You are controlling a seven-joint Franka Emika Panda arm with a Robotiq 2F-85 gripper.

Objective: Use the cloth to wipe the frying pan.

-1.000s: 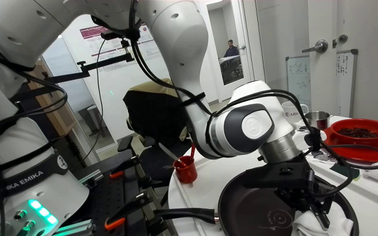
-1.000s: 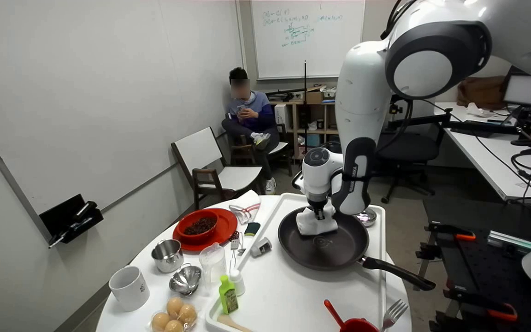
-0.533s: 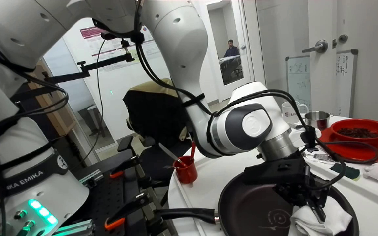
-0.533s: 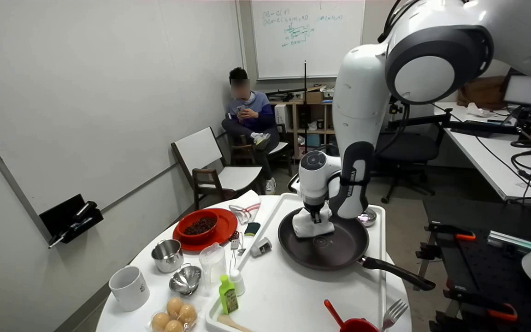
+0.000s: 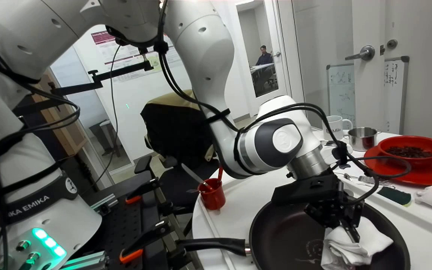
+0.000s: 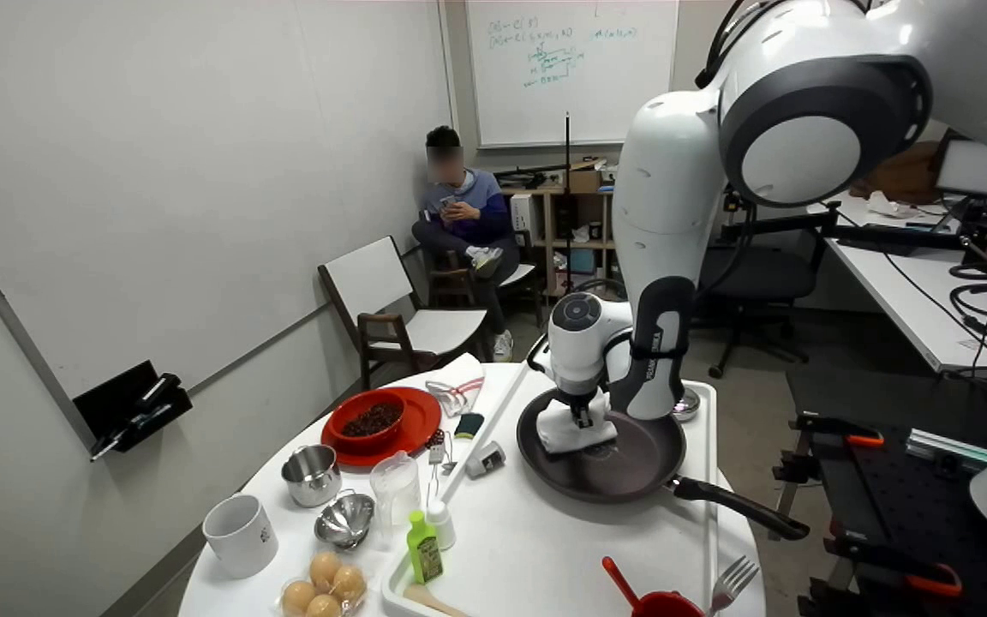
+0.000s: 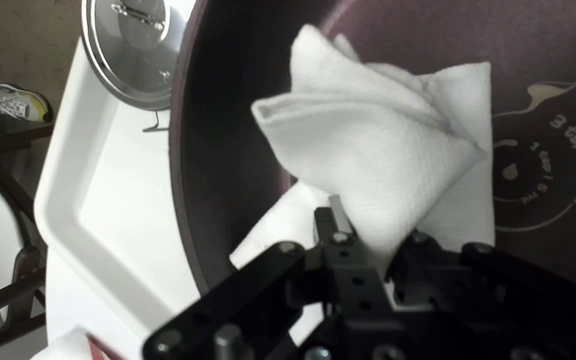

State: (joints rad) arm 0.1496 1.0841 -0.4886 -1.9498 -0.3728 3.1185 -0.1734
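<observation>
The black frying pan (image 5: 281, 234) sits flat on the white tray, also seen in an exterior view (image 6: 622, 476) and the wrist view (image 7: 468, 35). Its handle (image 6: 742, 507) reaches over the tray edge. The white cloth (image 5: 339, 247) is bunched and folded inside the pan, lying on its floor near the wall far from the handle. The cloth also shows in an exterior view (image 6: 558, 433) and the wrist view (image 7: 358, 135). My gripper (image 7: 368, 227) points down into the pan and is shut on the cloth, with fabric between its fingers. The right fingertip is hidden by cloth.
The white tray (image 6: 536, 548) has raised rims. A metal lid (image 7: 143, 55) lies beside the pan. A grey shaker (image 6: 485, 461) lies at the tray's rim. A red cup (image 5: 213, 195) holds utensils. A red plate (image 6: 425, 420) and bowl, plus a green sponge (image 6: 469, 426), stand beyond the tray.
My gripper has dragged the cloth across the pan, leftward in both exterior views and slightly toward the camera in the view from the table side. The pan has stayed in place.
</observation>
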